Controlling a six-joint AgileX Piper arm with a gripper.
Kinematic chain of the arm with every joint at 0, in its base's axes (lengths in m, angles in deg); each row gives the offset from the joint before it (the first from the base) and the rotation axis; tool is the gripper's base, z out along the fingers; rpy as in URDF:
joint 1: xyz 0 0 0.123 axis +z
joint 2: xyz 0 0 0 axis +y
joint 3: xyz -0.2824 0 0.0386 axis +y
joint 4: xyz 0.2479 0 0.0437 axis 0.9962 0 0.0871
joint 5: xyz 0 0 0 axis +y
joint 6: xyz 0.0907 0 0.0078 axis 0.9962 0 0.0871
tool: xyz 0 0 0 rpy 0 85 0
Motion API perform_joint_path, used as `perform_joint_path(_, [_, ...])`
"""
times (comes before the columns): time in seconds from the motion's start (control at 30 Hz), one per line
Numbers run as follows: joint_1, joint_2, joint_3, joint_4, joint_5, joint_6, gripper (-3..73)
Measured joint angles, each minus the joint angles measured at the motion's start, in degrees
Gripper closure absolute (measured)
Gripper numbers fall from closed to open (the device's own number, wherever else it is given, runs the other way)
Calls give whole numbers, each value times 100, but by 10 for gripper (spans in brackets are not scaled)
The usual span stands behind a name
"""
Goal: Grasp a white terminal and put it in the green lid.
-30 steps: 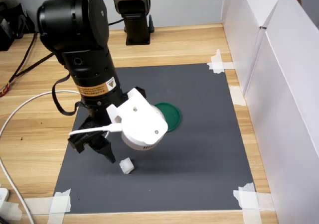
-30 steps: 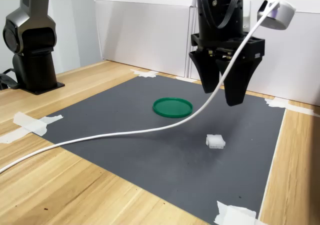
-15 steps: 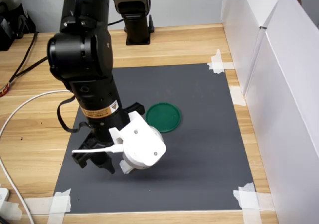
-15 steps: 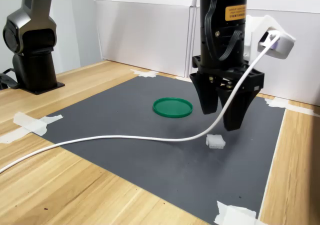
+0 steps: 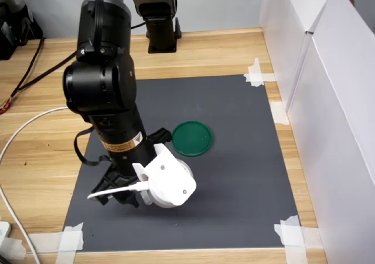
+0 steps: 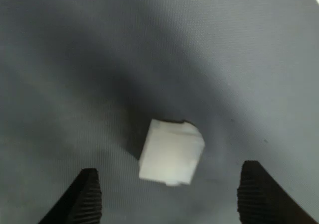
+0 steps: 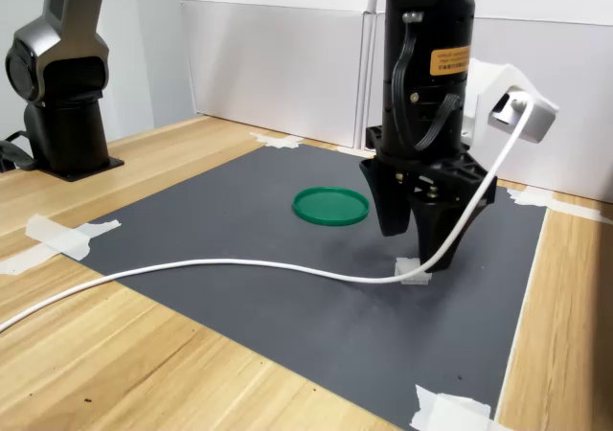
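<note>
Fingers spread wide, the gripper (image 6: 167, 194) hangs low over the dark mat (image 7: 239, 230), and the white terminal (image 6: 171, 152) sits loose on the mat right between the two tips, touching neither! It looks like a light, stiff little plastic block with flat sides, so a squeeze across two opposite faces should hold, though something this small could skid or pop out. Off to the second exterior view's left, well apart, waits the green lid (image 7: 330, 205).
</note>
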Motion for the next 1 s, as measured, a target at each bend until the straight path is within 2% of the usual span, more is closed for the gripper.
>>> perform_joint_path(0.8, [0,180,0,0,-223,-5,25])
perform_joint_path(0.93, [0,191,0,0,-200,-5,90])
perform_joint_path(1.0, [0,191,0,0,-193,-5,159])
